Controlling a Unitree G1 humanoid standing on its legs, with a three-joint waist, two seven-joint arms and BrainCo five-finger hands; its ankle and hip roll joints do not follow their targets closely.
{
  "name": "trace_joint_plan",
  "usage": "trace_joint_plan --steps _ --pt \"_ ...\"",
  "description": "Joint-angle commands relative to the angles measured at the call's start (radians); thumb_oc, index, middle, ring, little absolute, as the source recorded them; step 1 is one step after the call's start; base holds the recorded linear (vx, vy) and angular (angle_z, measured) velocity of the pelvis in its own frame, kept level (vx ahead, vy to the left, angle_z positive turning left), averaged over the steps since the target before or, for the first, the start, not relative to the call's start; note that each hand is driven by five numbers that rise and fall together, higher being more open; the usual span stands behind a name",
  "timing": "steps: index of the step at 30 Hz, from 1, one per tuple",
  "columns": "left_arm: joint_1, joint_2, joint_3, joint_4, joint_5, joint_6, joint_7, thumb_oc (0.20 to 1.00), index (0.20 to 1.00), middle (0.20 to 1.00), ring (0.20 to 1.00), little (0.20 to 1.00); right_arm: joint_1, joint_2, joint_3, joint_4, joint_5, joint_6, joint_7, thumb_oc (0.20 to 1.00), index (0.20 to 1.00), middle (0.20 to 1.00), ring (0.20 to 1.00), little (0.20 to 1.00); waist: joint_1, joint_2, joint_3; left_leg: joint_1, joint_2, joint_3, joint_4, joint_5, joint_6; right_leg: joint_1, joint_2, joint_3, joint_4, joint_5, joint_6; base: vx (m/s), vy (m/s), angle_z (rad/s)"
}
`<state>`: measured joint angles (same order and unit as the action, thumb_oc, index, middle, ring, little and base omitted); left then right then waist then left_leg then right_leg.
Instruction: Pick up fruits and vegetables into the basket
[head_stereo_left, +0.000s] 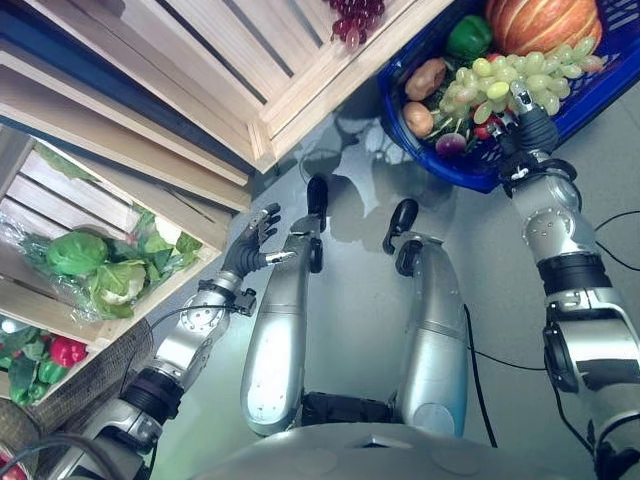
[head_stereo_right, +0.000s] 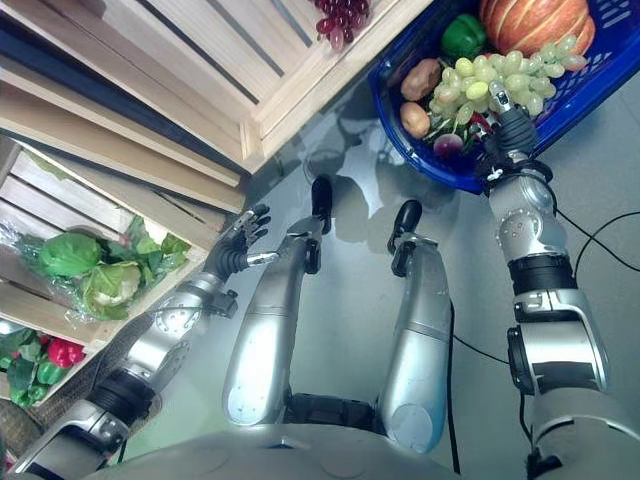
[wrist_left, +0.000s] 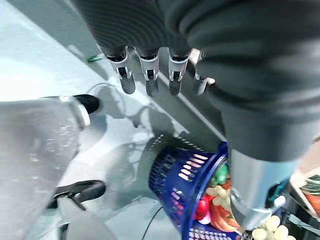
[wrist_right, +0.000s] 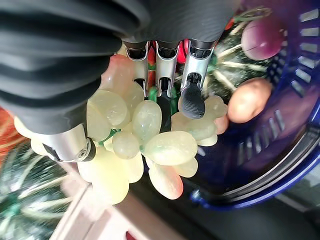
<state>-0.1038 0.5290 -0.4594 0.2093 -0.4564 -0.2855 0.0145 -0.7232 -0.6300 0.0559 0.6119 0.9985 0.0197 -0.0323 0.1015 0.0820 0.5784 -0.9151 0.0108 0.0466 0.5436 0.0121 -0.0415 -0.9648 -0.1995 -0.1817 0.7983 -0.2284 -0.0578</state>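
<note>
The blue basket stands at the upper right and holds a pumpkin, a green pepper, brownish round vegetables and a bunch of green grapes. My right hand reaches over the basket's near rim. In the right wrist view its fingers and thumb close round the green grapes above the basket's contents. My left hand hangs open by the crate shelf's edge at the left, its fingers straight and holding nothing.
Wooden crates fill the left and top. One crate holds bagged cabbage and lettuce; a lower one holds a red pepper among greens. Dark purple grapes lie in the top crate, next to the basket.
</note>
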Motion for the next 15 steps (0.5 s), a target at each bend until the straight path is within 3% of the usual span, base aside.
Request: trace_joint_plan --steps 1,7,15 --pt "0.005 -0.014 -0.068 -0.055 -0.03 -0.026 0.004 1.0 1.0 1.0 1.0 1.0 -0.034 -0.134 0.023 0.014 -0.004 0.02 0.025 0.2 0.2 0.2 0.2 0.2 -0.012 0.1 -0.058 -0.005 -0.018 0.035 0.046 -0.133 0.063 -0.03 0.032 -0.038 0.016 0.016 0.047 0.01 -0.02 0.03" --pt "-0.023 -0.026 -0.112 -0.024 -0.015 -0.054 0.018 1.0 1.0 1.0 1.0 1.0 -0.089 -0.148 0.056 0.14 0.098 0.09 0.013 0.2 0.2 0.2 0.2 0.2 -0.002 0.103 -0.058 -0.1 -0.024 0.016 0.086 -0.142 0.071 -0.124 0.028 -0.032 0.059 0.016 0.044 0.01 -0.03 0.06" --pt "-0.037 -0.041 -0.137 0.001 -0.003 -0.074 0.046 1.0 1.0 1.0 1.0 1.0 -0.103 -0.127 0.046 0.206 0.152 0.086 -0.007 0.2 0.2 0.2 0.2 0.2 0.003 0.107 -0.058 -0.139 -0.031 0.007 0.108 -0.149 0.072 -0.162 0.026 -0.03 0.076 0.019 0.047 0.0 -0.011 0.02"
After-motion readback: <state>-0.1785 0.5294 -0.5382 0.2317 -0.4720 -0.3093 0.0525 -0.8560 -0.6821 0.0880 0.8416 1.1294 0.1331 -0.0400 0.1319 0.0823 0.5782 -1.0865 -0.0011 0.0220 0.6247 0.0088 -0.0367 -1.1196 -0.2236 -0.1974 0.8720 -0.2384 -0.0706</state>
